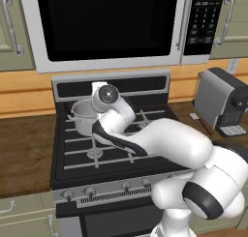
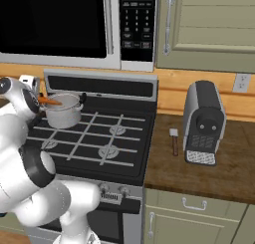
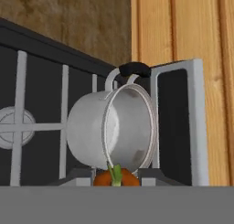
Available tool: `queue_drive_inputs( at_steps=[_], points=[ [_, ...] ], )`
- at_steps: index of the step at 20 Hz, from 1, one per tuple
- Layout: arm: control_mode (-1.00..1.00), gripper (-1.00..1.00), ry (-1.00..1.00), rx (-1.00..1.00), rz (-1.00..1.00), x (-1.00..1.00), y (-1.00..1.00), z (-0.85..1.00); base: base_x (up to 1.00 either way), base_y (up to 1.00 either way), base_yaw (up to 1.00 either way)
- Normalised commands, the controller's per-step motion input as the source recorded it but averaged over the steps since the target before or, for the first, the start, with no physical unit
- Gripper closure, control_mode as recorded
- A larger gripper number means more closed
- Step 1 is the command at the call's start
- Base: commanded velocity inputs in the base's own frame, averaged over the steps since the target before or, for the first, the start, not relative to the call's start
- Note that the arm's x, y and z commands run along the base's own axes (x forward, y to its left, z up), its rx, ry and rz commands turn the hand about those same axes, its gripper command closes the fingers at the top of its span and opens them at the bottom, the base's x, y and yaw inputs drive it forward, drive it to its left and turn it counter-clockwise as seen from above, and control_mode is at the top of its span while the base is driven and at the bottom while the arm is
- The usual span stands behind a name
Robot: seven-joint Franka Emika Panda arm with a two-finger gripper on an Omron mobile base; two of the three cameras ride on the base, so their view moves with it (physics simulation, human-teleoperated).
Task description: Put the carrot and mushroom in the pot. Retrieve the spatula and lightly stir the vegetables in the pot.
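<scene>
The pot is a shiny steel stockpot with loop handles, standing on the back left burner of the stove; it also appears as the pot and the pot. My gripper hangs just above the pot's rim, shut on the carrot, whose green stalk end faces the camera. From the right side the orange carrot lies level over the pot's opening. The spatula lies on the wooden counter beside the coffee machine. The mushroom is out of view.
A grey coffee machine stands on the counter right of the stove. A microwave hangs above the stove, close over the arm. The stove's raised back panel is right behind the pot. My white arm crosses the front burners.
</scene>
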Motion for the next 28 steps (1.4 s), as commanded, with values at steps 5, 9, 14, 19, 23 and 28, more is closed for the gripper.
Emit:
queue_drive_inputs(
  at_steps=[5,9,14,19,23,28],
  points=[
    [-1.00,1.00,0.01,-0.10,0.14,0.54,0.24,-0.03,0.00,0.00,0.00],
    [-1.00,1.00,0.03,-0.07,0.10,0.65,0.03,-0.09,0.00,0.00,0.00],
    [-1.00,1.00,0.11,-0.12,0.06,0.61,0.12,-0.35,0.00,0.00,0.00],
    [-1.00,1.00,0.08,-0.15,0.04,0.45,0.21,-0.39,0.00,0.00,0.00],
    [-1.00,1.00,0.06,-0.14,0.05,0.42,0.22,-0.31,0.00,0.00,0.00],
    [-1.00,1.00,0.07,-0.13,0.04,0.42,0.15,-0.30,0.00,0.00,0.00]
  ],
)
